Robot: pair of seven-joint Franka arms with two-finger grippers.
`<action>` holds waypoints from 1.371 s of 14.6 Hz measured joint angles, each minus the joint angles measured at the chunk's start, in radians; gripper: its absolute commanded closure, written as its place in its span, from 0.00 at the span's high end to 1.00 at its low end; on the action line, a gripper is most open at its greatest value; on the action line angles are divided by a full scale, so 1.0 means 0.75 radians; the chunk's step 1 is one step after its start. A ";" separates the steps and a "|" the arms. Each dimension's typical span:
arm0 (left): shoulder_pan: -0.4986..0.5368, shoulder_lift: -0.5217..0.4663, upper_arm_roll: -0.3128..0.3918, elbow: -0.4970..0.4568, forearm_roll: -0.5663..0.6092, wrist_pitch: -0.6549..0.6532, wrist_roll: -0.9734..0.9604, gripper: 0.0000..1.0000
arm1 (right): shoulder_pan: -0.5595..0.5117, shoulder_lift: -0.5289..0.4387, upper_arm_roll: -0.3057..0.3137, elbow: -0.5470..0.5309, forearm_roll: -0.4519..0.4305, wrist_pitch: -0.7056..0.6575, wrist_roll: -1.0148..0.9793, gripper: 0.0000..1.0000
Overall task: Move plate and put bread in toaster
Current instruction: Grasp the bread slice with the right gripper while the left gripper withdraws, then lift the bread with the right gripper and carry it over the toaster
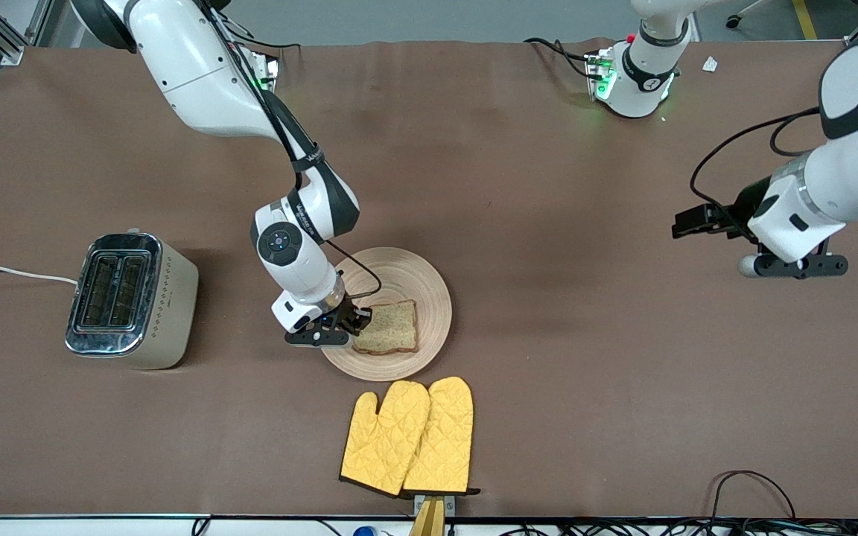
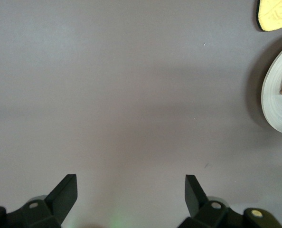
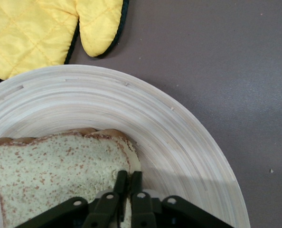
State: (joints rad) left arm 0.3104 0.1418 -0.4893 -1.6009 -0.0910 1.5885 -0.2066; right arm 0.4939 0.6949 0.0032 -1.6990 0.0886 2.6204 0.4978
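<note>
So far the bread (image 1: 387, 327) lies flat on the plate (image 1: 407, 269), which sits mid-surface just beside the yellow mitts (image 1: 408, 436), and the right tool (image 1: 352, 320) has pinched shut on the slice's edge without lifting it. Both slots of the toaster (image 1: 131, 299), toward the right arm's end, show empty, so the transfer remains, and the left tool (image 2: 131, 197) moves spread open over bare surface (image 1: 585, 298).
</note>
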 measured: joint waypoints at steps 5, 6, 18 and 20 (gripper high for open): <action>0.007 -0.043 0.000 -0.007 0.046 -0.015 -0.018 1.00 | 0.000 -0.001 -0.011 0.031 0.000 -0.027 0.000 0.00; 0.011 -0.043 0.000 -0.007 0.050 -0.015 -0.018 1.00 | -0.001 -0.006 -0.017 0.058 0.000 -0.081 0.000 0.00; -0.177 -0.077 0.201 0.062 0.130 -0.014 0.146 1.00 | -0.032 -0.374 -0.303 0.376 -0.321 -1.197 -0.157 0.00; -0.370 -0.077 0.387 0.076 0.129 -0.017 0.146 1.00 | -0.039 -0.389 -0.375 0.420 -0.428 -1.338 -0.262 0.00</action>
State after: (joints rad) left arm 0.0329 0.0841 -0.1993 -1.5435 0.0060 1.5756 -0.0968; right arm 0.4646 0.4032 -0.2780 -1.3843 -0.2322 1.6169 0.3015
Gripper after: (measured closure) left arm 0.000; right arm 0.969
